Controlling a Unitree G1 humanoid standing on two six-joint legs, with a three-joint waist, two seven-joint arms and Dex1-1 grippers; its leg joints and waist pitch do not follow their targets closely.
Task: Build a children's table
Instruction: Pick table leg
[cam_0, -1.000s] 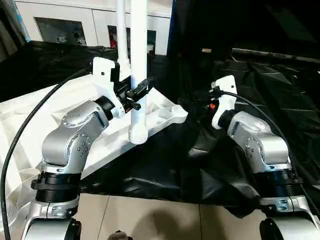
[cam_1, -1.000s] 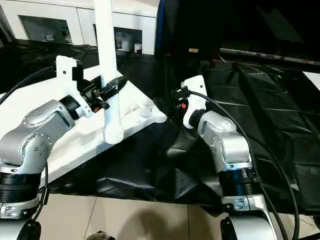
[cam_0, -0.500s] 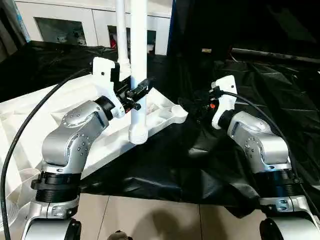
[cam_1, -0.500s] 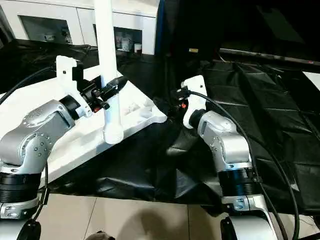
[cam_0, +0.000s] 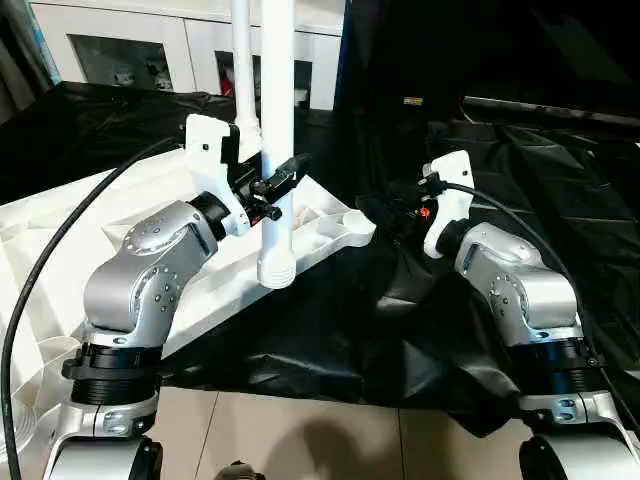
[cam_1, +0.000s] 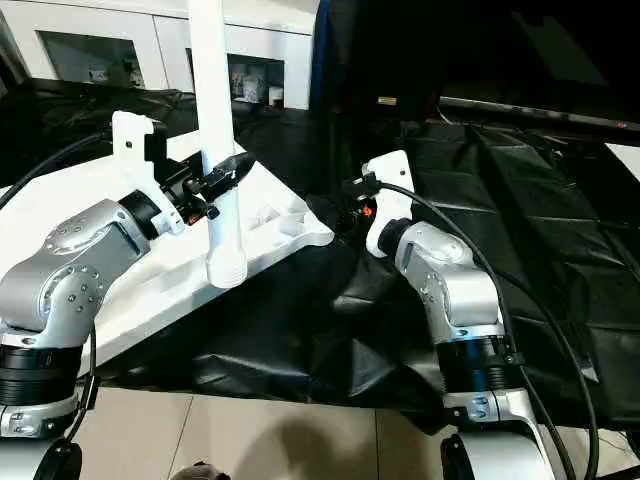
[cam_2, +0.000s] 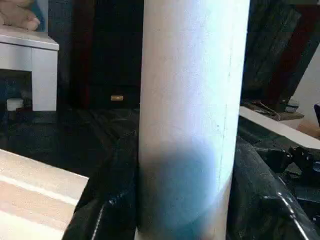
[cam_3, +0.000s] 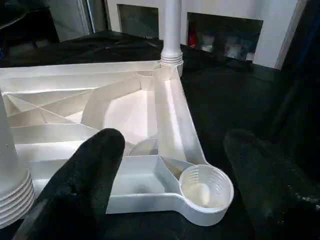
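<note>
Nearest me, the two silver forearms reached out over the black sheeting (cam_0: 330, 330) that covered the work table. The left gripper (cam_0: 272, 186) was closed around a white leg (cam_0: 277, 140), holding it upright, its threaded lower end hanging free in the air just in front of the tabletop's near edge. The right gripper (cam_3: 170, 175) stood wide open and held nothing, its two black fingers (cam_3: 82, 175) pointed at the corner of the tabletop.

The tabletop (cam_3: 125, 107) lay upside down, ribs showing, and its near corner socket (cam_3: 206, 187) was empty, a little to the right of the held leg and apart from it. At the far corner another leg (cam_3: 172, 30) already stood upright in its socket, with the white cabinet (cam_0: 130, 45) behind it.

To my eye the risk lay in the next seating. The leg was gripped low on its length, so the long part above could swing and tip it off vertical; if it had met the socket tilted, the threads might have crossed or jammed. The tabletop rested on slick sheeting, unheld, so a sideways push from the leg could have slid it away rather than letting the leg seat. The open gripper, near that corner, could also have nudged it.
</note>
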